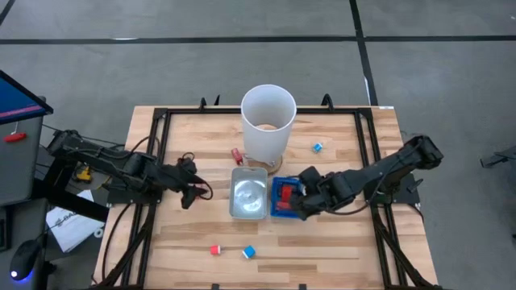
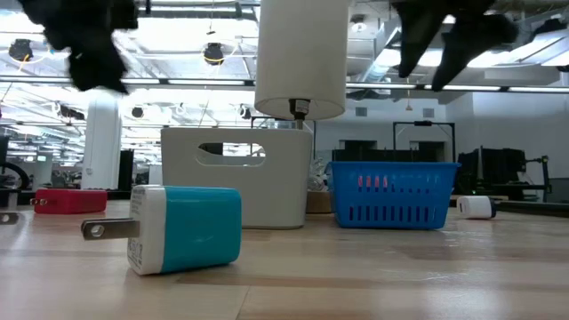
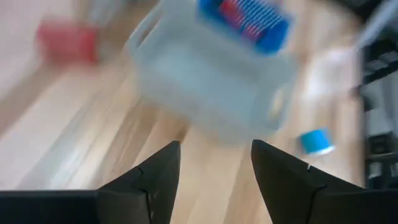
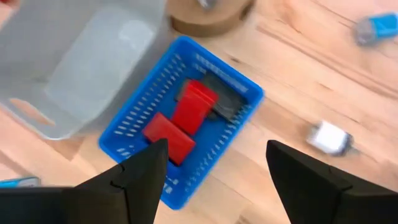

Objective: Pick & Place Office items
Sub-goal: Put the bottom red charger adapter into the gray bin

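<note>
The office items are tiny pieces. Two red blocks (image 4: 180,121) and a dark piece (image 4: 225,99) lie in the blue tray (image 1: 281,211). Loose on the table are a blue piece (image 1: 318,147), a red one (image 1: 236,153), a red one (image 1: 215,250), a blue-and-white plug (image 1: 248,252) and a white piece (image 4: 329,137). My right gripper (image 4: 217,146) hovers open above the blue tray. My left gripper (image 3: 214,146) is open, just left of the clear tray (image 1: 249,193), pointing at it. Both grippers are off the table in the low view.
The tall white bin (image 1: 268,121) stands behind the two trays, with a brown tape roll (image 4: 208,15) at its foot. The clear and blue trays sit side by side at the table's middle. A black frame (image 1: 159,161) runs along the table's edges. Bare wood lies near the front.
</note>
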`<state>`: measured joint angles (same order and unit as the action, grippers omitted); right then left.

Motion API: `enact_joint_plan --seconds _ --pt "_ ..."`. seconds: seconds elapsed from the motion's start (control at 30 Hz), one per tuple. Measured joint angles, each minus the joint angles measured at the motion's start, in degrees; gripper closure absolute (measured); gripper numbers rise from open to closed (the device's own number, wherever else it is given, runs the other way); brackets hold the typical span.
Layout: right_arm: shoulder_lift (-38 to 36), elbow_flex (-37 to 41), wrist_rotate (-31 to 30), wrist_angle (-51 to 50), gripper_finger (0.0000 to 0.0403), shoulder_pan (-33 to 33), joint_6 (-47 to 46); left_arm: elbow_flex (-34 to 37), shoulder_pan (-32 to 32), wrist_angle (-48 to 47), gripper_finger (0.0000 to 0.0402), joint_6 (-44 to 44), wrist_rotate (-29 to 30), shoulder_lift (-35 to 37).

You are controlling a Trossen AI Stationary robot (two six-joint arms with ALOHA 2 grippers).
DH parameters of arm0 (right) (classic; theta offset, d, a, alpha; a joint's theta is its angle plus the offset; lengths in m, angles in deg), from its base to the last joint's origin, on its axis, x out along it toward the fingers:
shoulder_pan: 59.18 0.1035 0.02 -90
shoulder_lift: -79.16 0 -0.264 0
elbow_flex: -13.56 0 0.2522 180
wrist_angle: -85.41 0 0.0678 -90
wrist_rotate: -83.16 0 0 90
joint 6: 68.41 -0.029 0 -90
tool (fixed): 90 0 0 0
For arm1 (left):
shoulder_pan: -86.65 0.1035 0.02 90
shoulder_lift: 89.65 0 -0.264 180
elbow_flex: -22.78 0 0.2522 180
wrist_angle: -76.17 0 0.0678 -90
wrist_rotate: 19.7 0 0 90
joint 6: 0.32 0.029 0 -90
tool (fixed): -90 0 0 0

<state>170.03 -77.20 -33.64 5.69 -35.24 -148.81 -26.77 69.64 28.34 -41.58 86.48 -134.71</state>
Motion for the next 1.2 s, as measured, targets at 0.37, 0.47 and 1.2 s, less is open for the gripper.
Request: enact_joint_plan --seconds 0.37,0.47,1.2 --pt "-0.21 0.01 -1.65 -1.34 0.0139 1.95 -6.68 0.00 0.05 -12.01 0.0161 -33.83 2.65 -3.09" --pt "-0.21 0.00 -1.65 -1.14 0.0139 1.97 -6.98 0.00 0.07 -12.40 0.0149 -46.63 1.92 -5.36" --pt "-3.37 0.00 -1.85 -4.50 0.0139 3.48 -6.58 -0.02 6.61 -12.14 0.0026 -42.89 -8.01 -24.85"
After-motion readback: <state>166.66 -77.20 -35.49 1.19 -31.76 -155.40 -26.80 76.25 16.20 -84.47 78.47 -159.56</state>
